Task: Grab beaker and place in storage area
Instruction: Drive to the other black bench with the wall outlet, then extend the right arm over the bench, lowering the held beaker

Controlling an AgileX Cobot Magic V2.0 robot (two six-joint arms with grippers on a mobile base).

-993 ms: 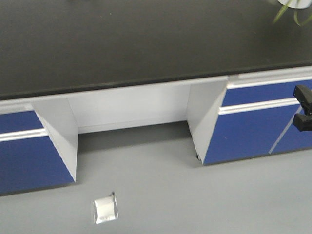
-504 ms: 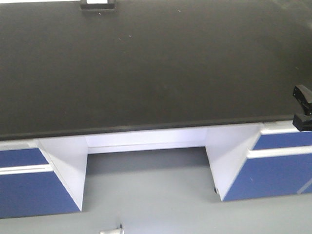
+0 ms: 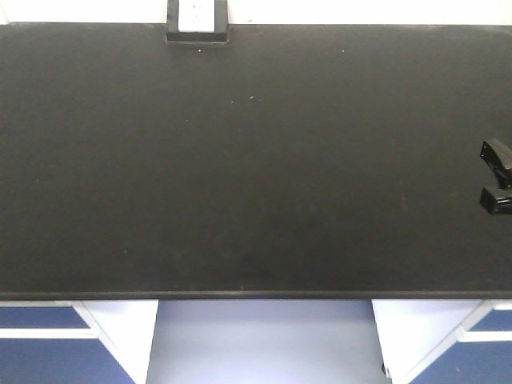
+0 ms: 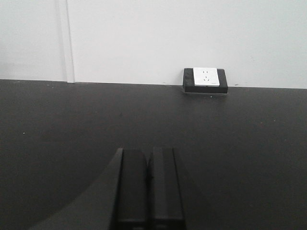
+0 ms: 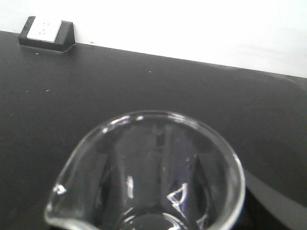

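Observation:
The beaker [image 5: 148,167], clear glass with its pour spout at lower left, fills the bottom of the right wrist view. My right gripper [image 3: 498,178] is shut on it, and its dark fingers show through the glass. It hangs over the right part of the storage area [image 3: 240,160], a wide matte black benchtop. The glass itself does not show in the front view. In the left wrist view my left gripper [image 4: 148,155] is shut with nothing in it, low over the same benchtop [image 4: 72,120]. The white-faced socket box [image 3: 197,20] stands at the far edge.
A white wall [image 4: 144,38] rises behind the bench, with the socket box [image 4: 205,80] against it; the right wrist view shows that box [image 5: 45,32] at upper left. Blue drawer fronts [image 3: 40,344] and a white knee recess [image 3: 264,344] lie under the near edge.
The bench has come much closer and now fills the front view. Most of the grey floor has dropped out of sight and the socket box has come into view. The right gripper holds its place in the frame.

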